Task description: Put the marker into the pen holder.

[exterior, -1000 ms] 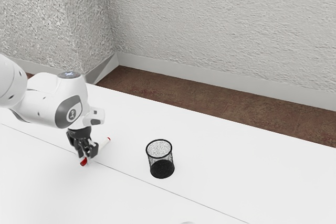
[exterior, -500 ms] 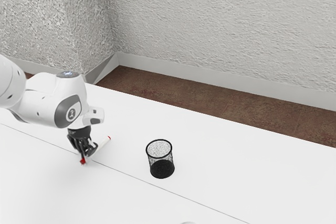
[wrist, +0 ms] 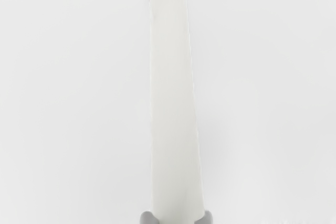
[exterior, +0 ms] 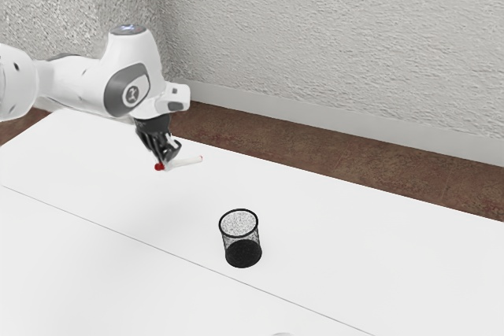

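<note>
The end effector [exterior: 164, 160] is clamped on the marker [exterior: 187, 162], with the fingers [wrist: 149, 217] pressed to its white barrel from both sides, and it is up in the air above the white surface [exterior: 102, 202]. The marker lies across the grip, not upright: one red end is close by the fingertips, while the long white barrel runs out from them toward the exterior view's right, ending in a smaller red tip. In the wrist view, the barrel stretches away from the fingers to that red tip, with the pale surface behind it.

The pen holder [exterior: 243, 254], a round black mesh cup, stands upright on the surface, lower than the end effector and off from it toward the exterior view's right and the camera. It is well apart from both the end effector and the marker. A thin line [exterior: 177, 257] crosses the surface on the camera's side of the end effector. Farther along that side, a pale curved thing [exterior: 282, 334] peeks in; it may be a dish, though too little shows to be sure.
</note>
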